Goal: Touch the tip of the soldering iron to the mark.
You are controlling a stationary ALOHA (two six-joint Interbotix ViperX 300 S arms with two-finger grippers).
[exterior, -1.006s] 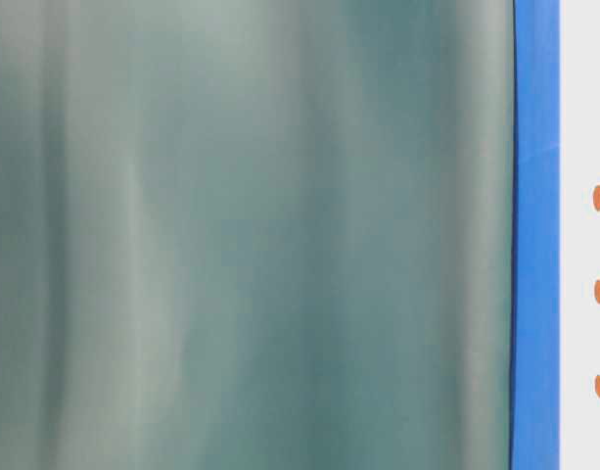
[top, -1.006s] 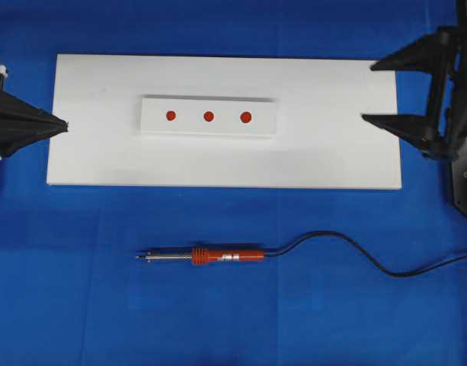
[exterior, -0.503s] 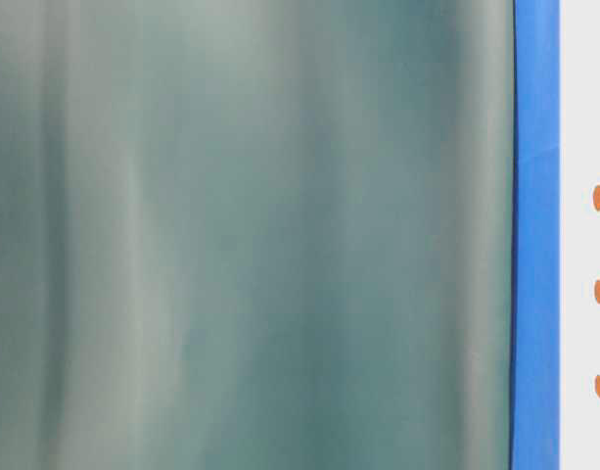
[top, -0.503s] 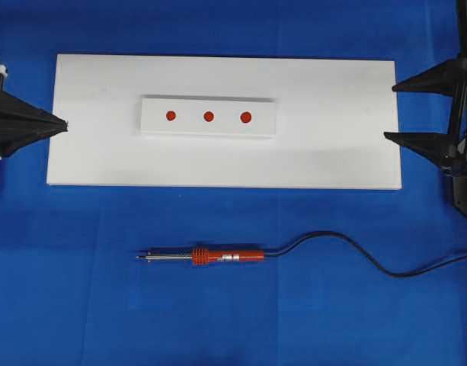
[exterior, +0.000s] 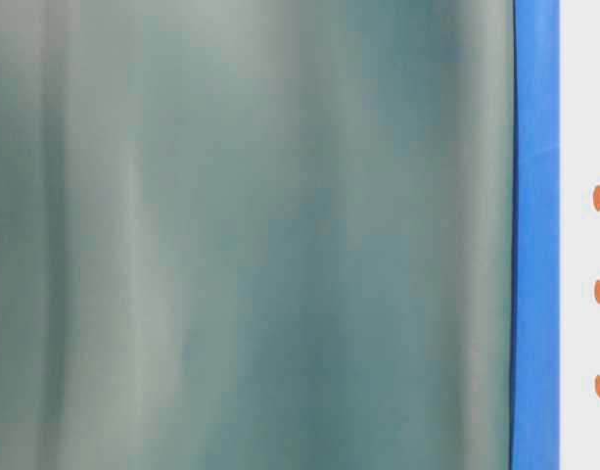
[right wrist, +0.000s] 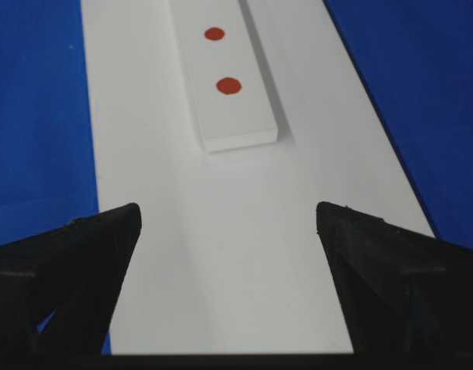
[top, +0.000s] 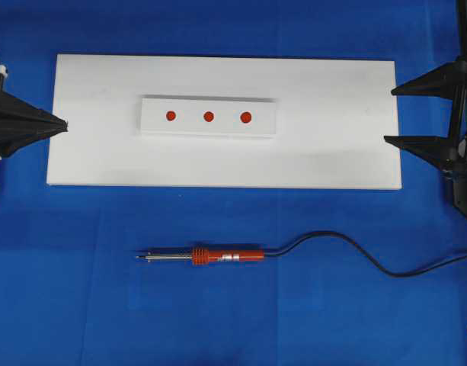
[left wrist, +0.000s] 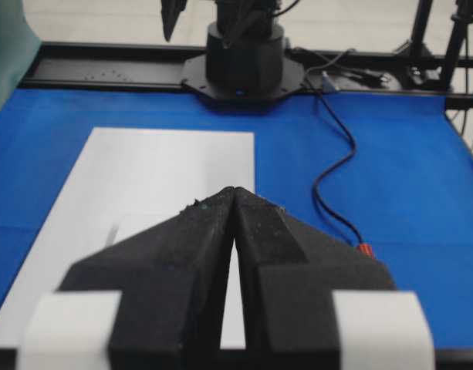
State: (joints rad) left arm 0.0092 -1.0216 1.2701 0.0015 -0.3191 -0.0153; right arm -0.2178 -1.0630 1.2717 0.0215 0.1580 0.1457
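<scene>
The left claw (top: 62,124) lay level at the left edge of the overhead view, its two black wedge-shaped fingers (left wrist: 197,254) pressed together into a single point, with only a hairline seam between them in the left wrist view. White bands marked the rear of each finger there. Nothing was held between them.

The right claw (top: 391,114) sat at the right edge of the overhead view, facing the left claw from well apart. Its fingers (right wrist: 82,262) stood spread wide, tips clearly separated with nothing between them. Behind the tips, the black wrist body ran off the frame.
</scene>
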